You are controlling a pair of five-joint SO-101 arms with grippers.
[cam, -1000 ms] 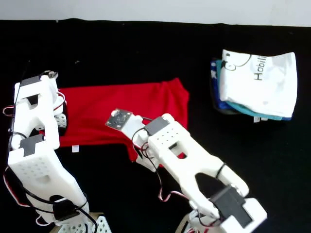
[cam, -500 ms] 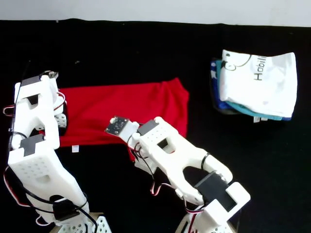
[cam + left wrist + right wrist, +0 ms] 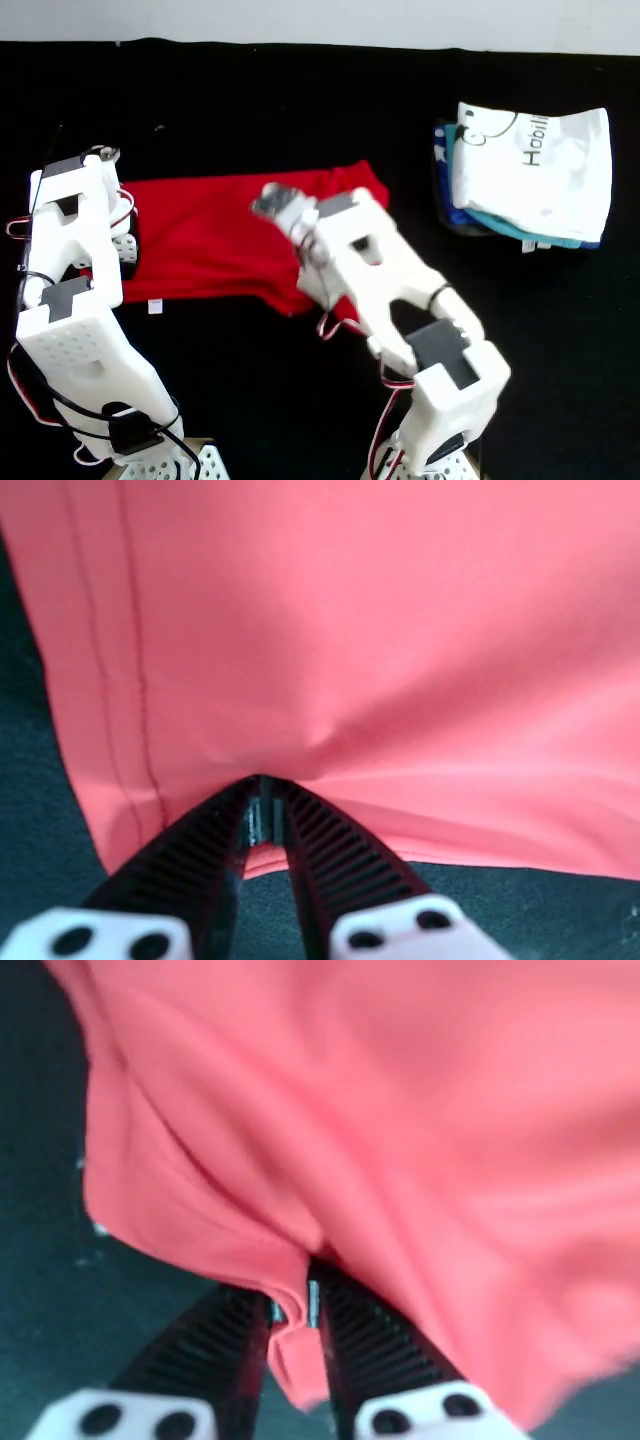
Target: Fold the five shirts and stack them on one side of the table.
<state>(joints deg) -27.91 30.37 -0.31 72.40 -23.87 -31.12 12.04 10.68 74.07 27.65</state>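
At the left edge of the black table, the left arm is standing over the left end of the red shirt. The left gripper is pinching the cloth just inside its stitched hem, jaws squeezed nearly together on the fabric. The shirt is lying spread across the middle of the table, its near right corner bunching under the right arm. There the right gripper is clamping a fold of the same shirt, jaws closed with only cloth between them. Well apart, at the far right, the stack of folded shirts is sitting with a white one on top
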